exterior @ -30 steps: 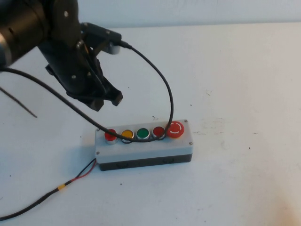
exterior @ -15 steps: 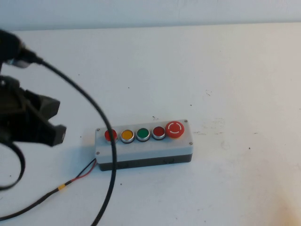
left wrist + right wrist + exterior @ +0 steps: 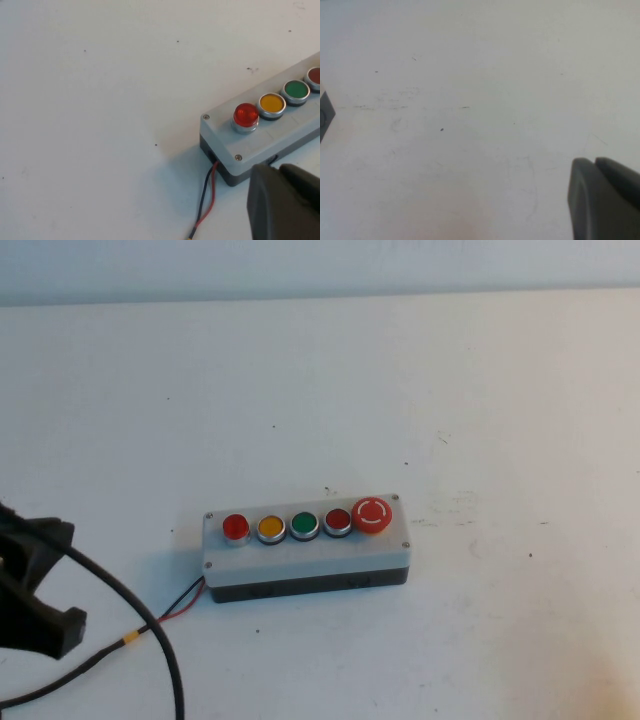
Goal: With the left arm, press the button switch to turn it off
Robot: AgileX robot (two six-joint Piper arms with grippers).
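Our left gripper (image 3: 40, 590) hovers high at the near left of the table (image 3: 500, 390), jaws together, holding nothing — well clear of the grey box (image 3: 305, 560). The button switch (image 3: 236, 528) tops the box end nearest those jaws, untouched. Our right gripper (image 3: 605, 200) hovers over bare table, jaws shut and empty — likely parked.

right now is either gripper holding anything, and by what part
Nothing is held. The left gripper hovers at the table's near left edge, away from the button switch. The right gripper hangs over bare table.
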